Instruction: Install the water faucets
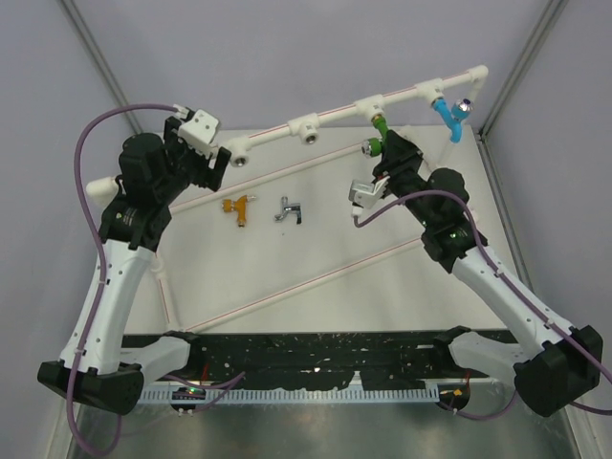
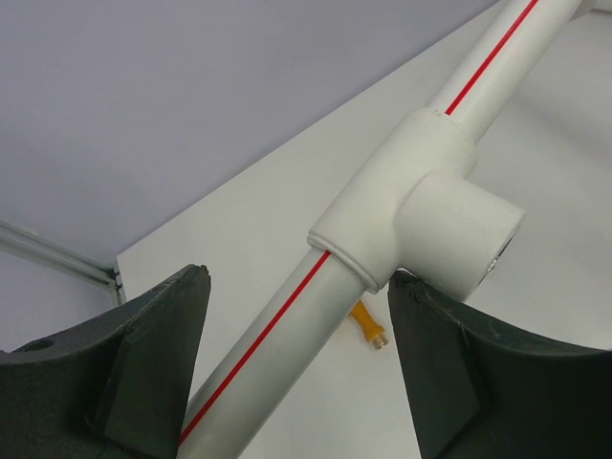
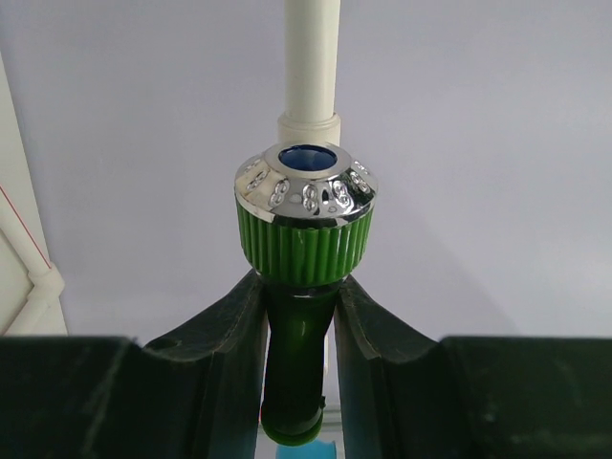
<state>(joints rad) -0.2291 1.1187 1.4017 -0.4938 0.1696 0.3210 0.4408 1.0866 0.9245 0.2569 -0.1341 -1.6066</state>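
Top external view: white tabletop (image 1: pixel 382 287) carrying a white pipe frame (image 1: pixel 335 113). The frame's far rail has red striping and a row of tee sockets.

- Left gripper (image 1: pixel 215 158) is at the rail's left end. In the left wrist view its fingers (image 2: pixel 143 363) are spread either side of the pipe, just beside one tee socket (image 2: pixel 449 229).
- Right gripper (image 1: pixel 378 158) is at the rail's right half. In the right wrist view its fingers (image 3: pixel 229 325) pinch the green faucet (image 3: pixel 304 249) on the stem, below the ribbed collar and chrome cap.
- Green faucet meets a tee. Whether it is seated cannot be told.
- Blue faucet (image 1: pixel 448 117) hangs from the rightmost tee.
- Orange-gold faucet (image 1: pixel 239 207) and silver faucet (image 1: pixel 288 209) lie loose on the tabletop, near each other, between the arms.
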